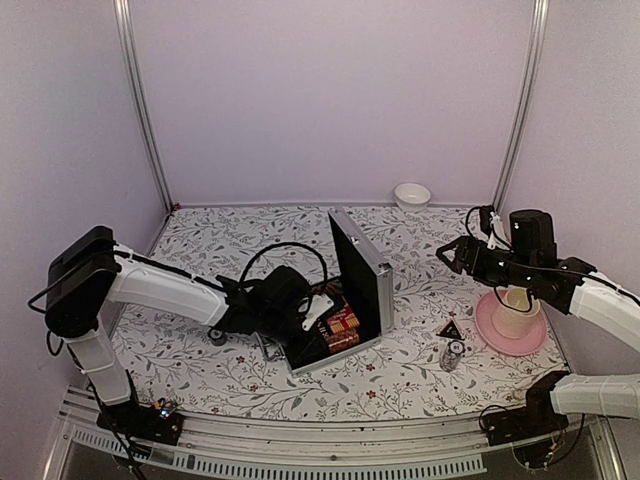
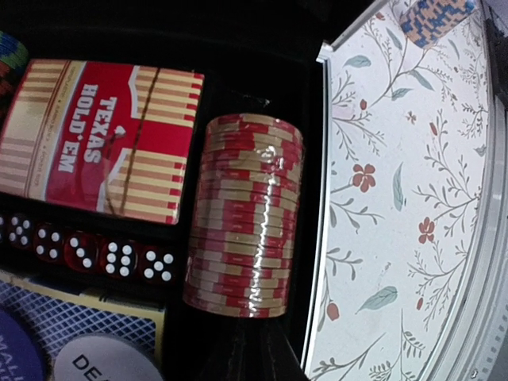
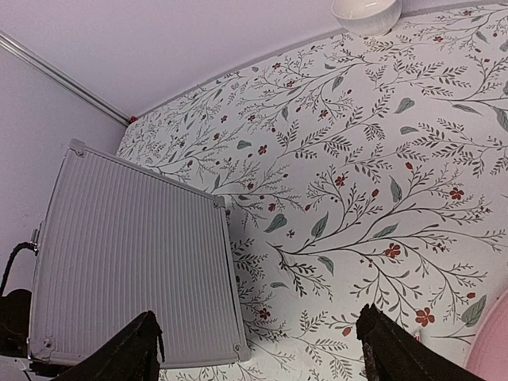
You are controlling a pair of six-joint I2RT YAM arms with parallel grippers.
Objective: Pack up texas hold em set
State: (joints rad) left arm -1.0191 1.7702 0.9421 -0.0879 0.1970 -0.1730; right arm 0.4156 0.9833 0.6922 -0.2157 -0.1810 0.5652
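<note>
The silver briefcase [image 1: 362, 268] stands open mid-table with its lid upright. The left wrist view shows its black lining holding a red "Texas Hold'em" deck [image 2: 103, 139], red dice [image 2: 87, 254], a blue deck [image 2: 71, 317], a dealer button [image 2: 103, 361] and a row of red/white chips [image 2: 246, 222]. My left gripper [image 2: 252, 341] is inside the case [image 1: 325, 312], shut, with its tip against the near end of that chip row. A blue/white chip stack [image 2: 432, 17] stands on the table outside the case [image 1: 455, 353]. My right gripper [image 1: 450, 255] is open and empty above the table, right of the lid [image 3: 135, 262].
A cream cup on a pink plate [image 1: 510, 335] sits at the right under my right arm. A white bowl [image 1: 412, 194] is at the back. A small black triangular piece [image 1: 449, 329] lies near the chip stack. A small dark round object [image 1: 217, 337] lies by my left arm.
</note>
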